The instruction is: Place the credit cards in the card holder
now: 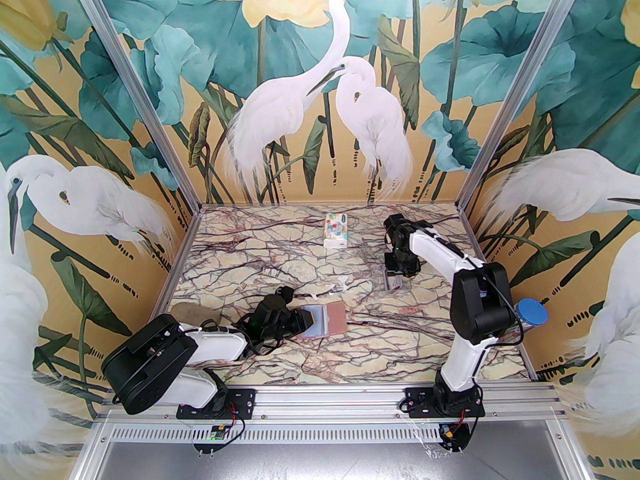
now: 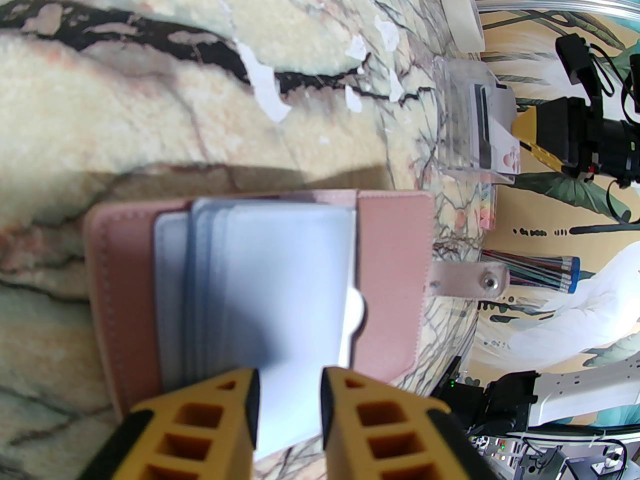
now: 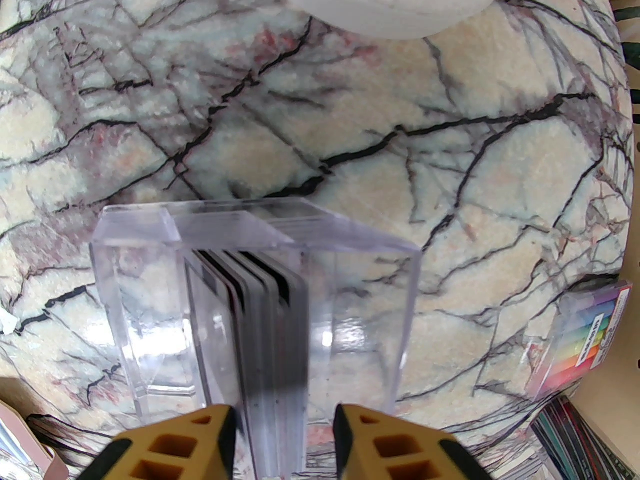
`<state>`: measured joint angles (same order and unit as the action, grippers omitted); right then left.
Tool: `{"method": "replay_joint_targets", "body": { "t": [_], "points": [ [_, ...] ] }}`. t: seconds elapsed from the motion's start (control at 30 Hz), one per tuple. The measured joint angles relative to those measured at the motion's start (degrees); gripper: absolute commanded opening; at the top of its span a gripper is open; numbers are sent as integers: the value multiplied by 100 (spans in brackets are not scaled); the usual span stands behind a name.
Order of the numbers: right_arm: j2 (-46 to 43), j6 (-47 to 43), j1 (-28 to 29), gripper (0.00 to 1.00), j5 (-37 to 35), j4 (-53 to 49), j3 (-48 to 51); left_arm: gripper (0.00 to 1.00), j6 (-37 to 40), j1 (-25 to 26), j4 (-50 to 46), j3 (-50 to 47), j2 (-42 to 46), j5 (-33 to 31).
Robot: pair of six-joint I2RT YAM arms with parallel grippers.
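Top view: the left gripper (image 1: 301,320) lies at the open, dusty-pink leather card holder (image 1: 334,319) mid-table. The right gripper (image 1: 394,274) hangs over a clear plastic box (image 1: 393,283).

Left wrist: jaws partly apart, straddling the holder's pale blue sleeve (image 2: 285,278).

Right wrist: jaws apart, flanking the pale, dark-striped credit cards (image 3: 270,328) standing in the box; contact unclear.

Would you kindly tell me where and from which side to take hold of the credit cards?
Take the credit cards by their exposed top edges, coming down through the open top of the clear plastic box, where the right gripper hangs. They stand on edge, so the jaws should close across the flat faces.
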<state>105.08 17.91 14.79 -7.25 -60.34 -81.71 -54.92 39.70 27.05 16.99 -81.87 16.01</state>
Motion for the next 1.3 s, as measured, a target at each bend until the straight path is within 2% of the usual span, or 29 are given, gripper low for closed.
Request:
{"method": "replay_joint_targets", "body": {
  "t": [0.3, 1.3],
  "points": [
    [-66, 2, 48, 47, 127, -11, -15, 28, 0, 0, 2, 0, 0, 0],
    [210, -4, 55, 45, 59, 57, -15, 27, 0, 0, 63, 0, -39, 9]
  ]
}}
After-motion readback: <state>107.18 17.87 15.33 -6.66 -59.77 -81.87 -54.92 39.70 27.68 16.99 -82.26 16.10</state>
